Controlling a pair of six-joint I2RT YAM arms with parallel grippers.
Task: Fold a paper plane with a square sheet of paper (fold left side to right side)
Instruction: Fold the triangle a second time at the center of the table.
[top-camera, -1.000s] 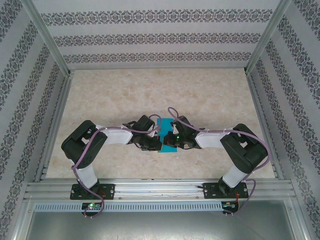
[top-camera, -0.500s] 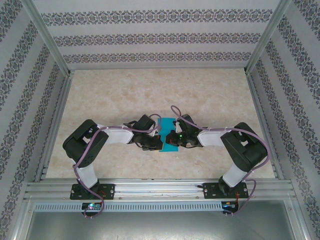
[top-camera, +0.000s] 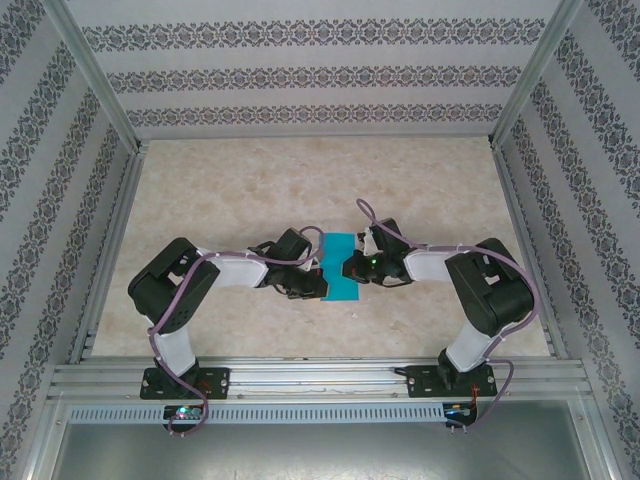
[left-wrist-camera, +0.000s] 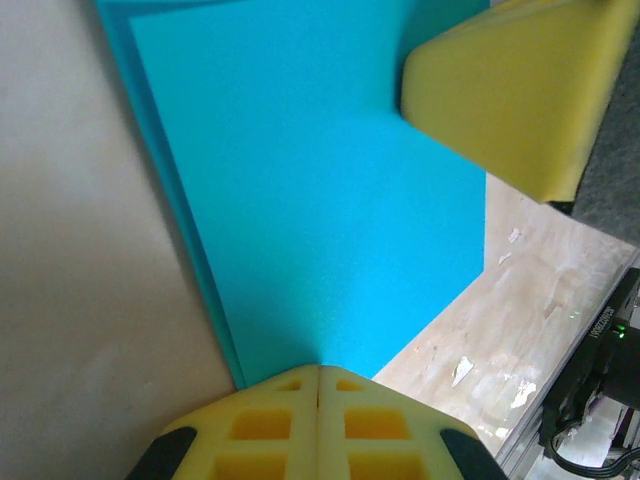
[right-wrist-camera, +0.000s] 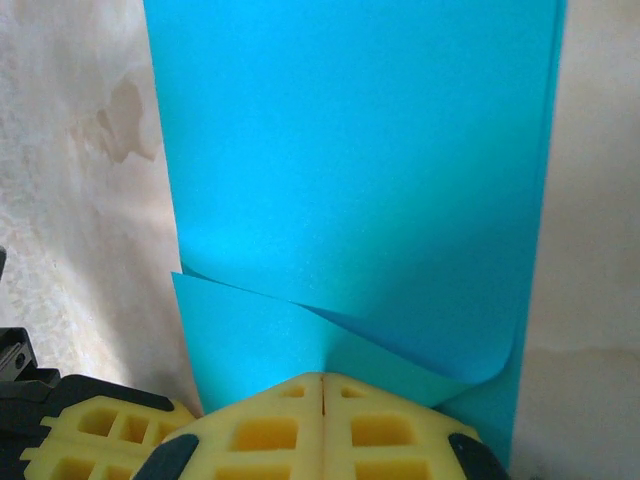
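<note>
Shows from above the square sheet of paper (top-camera: 338, 270) midway between the side edges of the table (top-camera: 230, 190), nearer its near edge, with left gripper (top-camera: 320, 285) and right gripper (top-camera: 348, 268) clenched, tips touching it. Reveals at the right wrist a top layer curling up; at the left wrist, doubled edges lying flat.

nothing legible; small white print runs along a black part (left-wrist-camera: 604, 328) at the right edge of the left wrist view, too small to read
</note>
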